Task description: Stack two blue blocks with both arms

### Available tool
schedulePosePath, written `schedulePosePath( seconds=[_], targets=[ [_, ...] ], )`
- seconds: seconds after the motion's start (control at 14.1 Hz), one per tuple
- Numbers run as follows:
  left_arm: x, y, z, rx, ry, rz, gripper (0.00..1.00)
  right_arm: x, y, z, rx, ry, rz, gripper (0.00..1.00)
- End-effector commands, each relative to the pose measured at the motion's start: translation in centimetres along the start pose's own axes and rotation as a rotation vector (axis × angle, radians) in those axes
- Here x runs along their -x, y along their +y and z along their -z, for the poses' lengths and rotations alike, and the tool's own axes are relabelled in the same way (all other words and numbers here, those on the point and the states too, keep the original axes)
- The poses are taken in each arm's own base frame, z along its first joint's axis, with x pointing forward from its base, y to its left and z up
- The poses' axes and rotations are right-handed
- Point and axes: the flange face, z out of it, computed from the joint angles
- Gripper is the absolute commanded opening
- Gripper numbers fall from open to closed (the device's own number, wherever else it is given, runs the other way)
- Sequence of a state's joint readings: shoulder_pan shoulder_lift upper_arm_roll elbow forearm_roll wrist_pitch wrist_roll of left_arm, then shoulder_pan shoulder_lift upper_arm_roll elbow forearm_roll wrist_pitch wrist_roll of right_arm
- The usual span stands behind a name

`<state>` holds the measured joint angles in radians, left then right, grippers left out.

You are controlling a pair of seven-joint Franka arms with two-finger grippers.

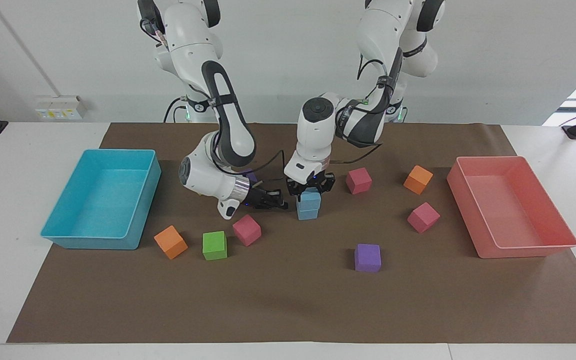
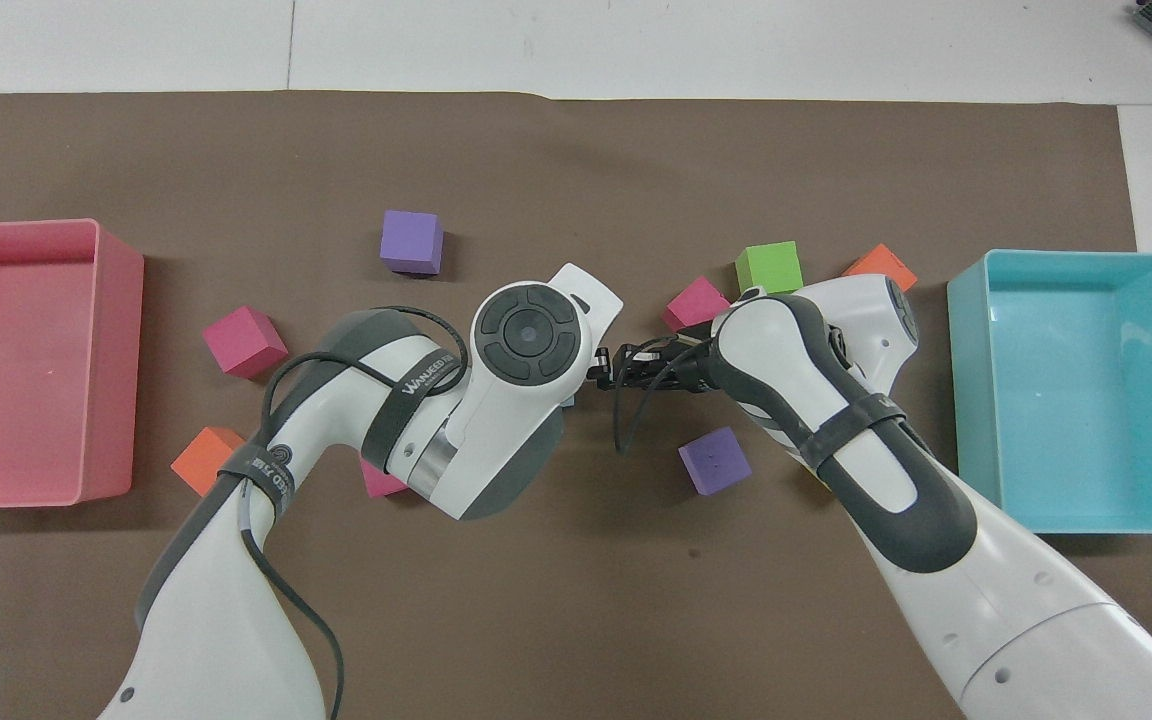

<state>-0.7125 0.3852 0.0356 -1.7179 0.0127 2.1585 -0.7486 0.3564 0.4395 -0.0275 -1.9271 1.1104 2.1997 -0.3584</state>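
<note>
Blue blocks stand stacked; left end effector grips the top one; right end effector beside, grip unclear.

a plain white wall rises past the white table, brown paper-covered.
</note>
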Motion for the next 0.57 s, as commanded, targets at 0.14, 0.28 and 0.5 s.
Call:
schedulePosePath(
  seconds=[0.14, 0.28, 0.5],
  targets=[
    [0.29, -0.21, 0.3, -0.009, 0.009, -0.01, 1.0, 0.27, 0.31, 0.23, -0.027, 0.012, 0.011, 0.0],
    [0.26, -0.19, 0.37, -0.009, 0.011, -0.013, 1.0, 0.23, 0.36, 0.29, -0.028, 0.014, 0.009, 0.0],
    [0.12, -0.33, 0.61, -0.008, 0.011, -0.01, 1.0, 0.25, 0.35, 0.28, -0.029, 0.012, 0.011, 0.0]
  ],
)
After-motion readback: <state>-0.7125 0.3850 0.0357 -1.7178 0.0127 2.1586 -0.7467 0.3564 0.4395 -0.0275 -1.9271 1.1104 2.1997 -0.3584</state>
